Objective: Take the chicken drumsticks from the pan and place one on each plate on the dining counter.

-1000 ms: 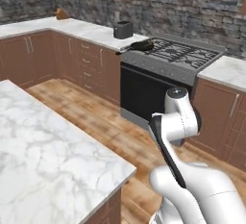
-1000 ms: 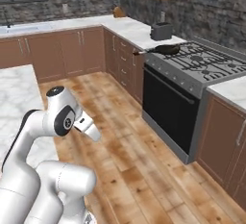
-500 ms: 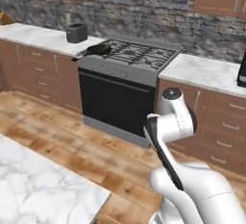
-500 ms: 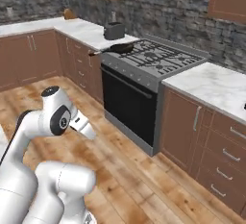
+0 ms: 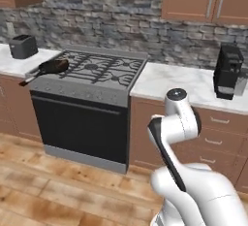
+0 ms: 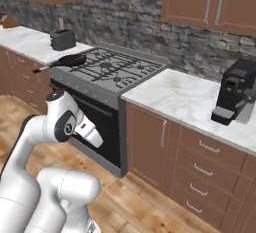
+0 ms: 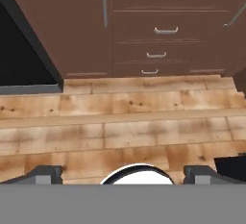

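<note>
The pan (image 5: 52,66) sits on the front left burner of the stove (image 5: 92,74), its long handle sticking out past the left front corner over the edge; in the right base view the same pan (image 6: 71,60) lies at the near left corner of the cooktop, with its handle pointing left toward the toaster side. Something brownish shows inside the pan in the left base view, but it is too small to tell apart as drumsticks. A dark toaster (image 5: 23,46) stands on the marble worktop just left of the stove, and a black coffee machine (image 5: 228,71) stands on the marble worktop (image 6: 195,102) to the right of it, well apart from the pan. The arm is folded low in front of the brown drawers and cupboards, far from the pan. In the hand view the gripper (image 7: 126,175) points down at the wooden floor (image 7: 120,131), with the drawer fronts (image 7: 166,26) and the black oven door beyond it. Its two finger tips (image 7: 44,174) stand wide apart at the bottom corners with nothing between them.
</note>
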